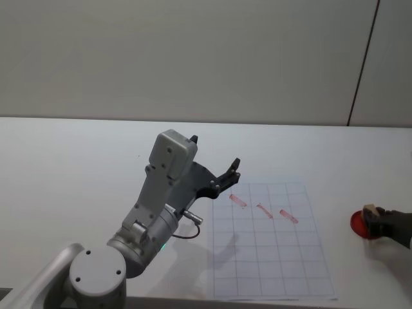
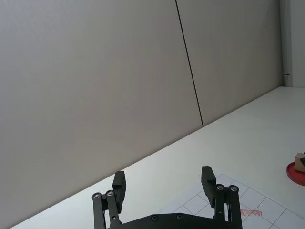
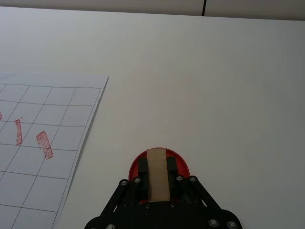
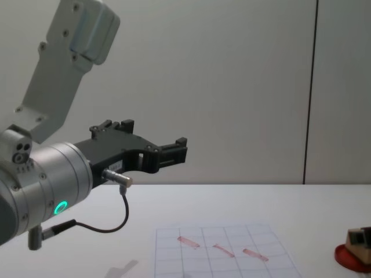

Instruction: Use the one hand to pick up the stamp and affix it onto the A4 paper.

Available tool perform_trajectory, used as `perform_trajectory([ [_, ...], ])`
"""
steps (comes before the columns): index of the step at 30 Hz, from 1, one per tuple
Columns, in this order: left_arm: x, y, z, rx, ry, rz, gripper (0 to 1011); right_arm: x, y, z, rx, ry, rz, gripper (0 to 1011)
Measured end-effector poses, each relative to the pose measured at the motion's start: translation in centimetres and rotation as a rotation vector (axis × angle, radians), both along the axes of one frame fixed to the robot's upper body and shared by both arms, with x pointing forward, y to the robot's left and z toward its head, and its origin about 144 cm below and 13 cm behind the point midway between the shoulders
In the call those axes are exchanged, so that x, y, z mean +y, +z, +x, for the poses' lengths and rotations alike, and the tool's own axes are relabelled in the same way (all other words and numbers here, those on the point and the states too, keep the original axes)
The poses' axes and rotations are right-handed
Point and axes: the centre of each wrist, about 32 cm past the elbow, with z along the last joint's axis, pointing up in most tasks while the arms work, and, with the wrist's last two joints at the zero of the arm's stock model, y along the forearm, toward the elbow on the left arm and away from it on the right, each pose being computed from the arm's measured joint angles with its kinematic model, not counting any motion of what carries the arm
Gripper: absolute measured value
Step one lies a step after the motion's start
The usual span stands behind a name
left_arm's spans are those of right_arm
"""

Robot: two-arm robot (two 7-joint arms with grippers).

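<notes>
Stamp: small pale tan wooden rectangular stamp, standing on the flat round red ink pad, well right of the paper.
Right gripper: right gripper clamped on the stamp's sides.
Paper: white blue-gridded A4 paper bearing three reddish marks, loose on the white bench.
Left gripper: left gripper raised beside the paper, fingers apart, idle.
Container: pad holds ink; the stamp alone sits on it.
Risk: a tilted press would likely smear; the unweighted sheet may slide or lift with the stamp.
</notes>
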Motion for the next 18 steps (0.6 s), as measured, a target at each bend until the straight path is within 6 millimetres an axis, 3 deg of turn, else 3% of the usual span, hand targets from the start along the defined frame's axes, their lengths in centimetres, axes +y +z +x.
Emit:
perform_trajectory([
  [18, 0.00, 0.00, 0.00, 0.000, 0.000, 0.000, 1002, -0.05, -0.22, 0.04, 0.006, 0.012, -0.014, 214],
])
